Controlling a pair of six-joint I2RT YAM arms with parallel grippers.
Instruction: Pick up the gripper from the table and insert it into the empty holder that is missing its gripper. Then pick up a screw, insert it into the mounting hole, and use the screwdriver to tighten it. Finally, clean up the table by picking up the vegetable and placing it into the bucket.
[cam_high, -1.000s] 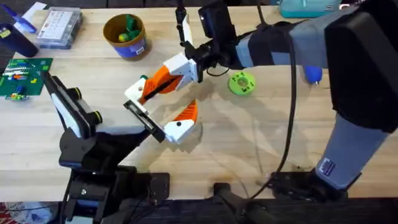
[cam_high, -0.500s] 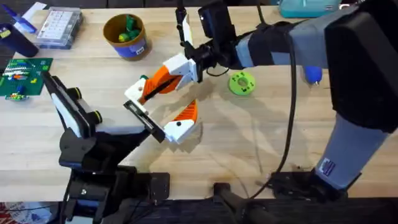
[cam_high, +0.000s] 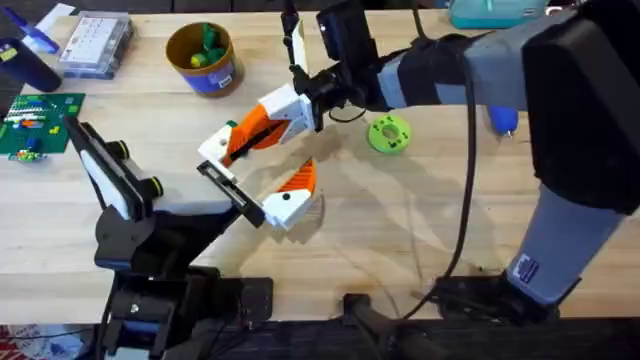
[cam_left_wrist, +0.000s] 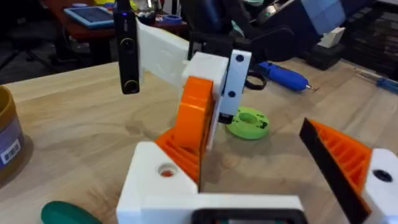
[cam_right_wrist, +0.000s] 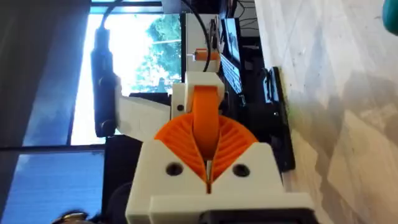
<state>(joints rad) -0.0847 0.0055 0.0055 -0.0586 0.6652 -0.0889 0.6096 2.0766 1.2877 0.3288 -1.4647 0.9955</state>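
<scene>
- The left gripper (cam_high: 258, 165) has its jaws spread wide. The right gripper (cam_high: 245, 137) has its orange pads pressed together, pinching a white-and-orange gripper piece (cam_right_wrist: 204, 106).
- The table (cam_high: 420, 230) is pale wood in long planks with visible grain, and it is bare in front of the arms.
- Behind the table, the left wrist view shows dark benches and cables. The right wrist view shows a bright window with trees.
- The bucket (cam_high: 215, 75) stands at the far left of the table. It is yellow with a blue label, and green and yellow pieces sit inside it.
- The gripper piece is held above the table, near the left gripper's fingers.
- A lime-green disc (cam_high: 388, 133) lies flat beside the right arm.
- The vegetable (cam_left_wrist: 65, 213) is dark green and rounded. It lies on the wood just beside the left gripper, well apart from the bucket.
</scene>
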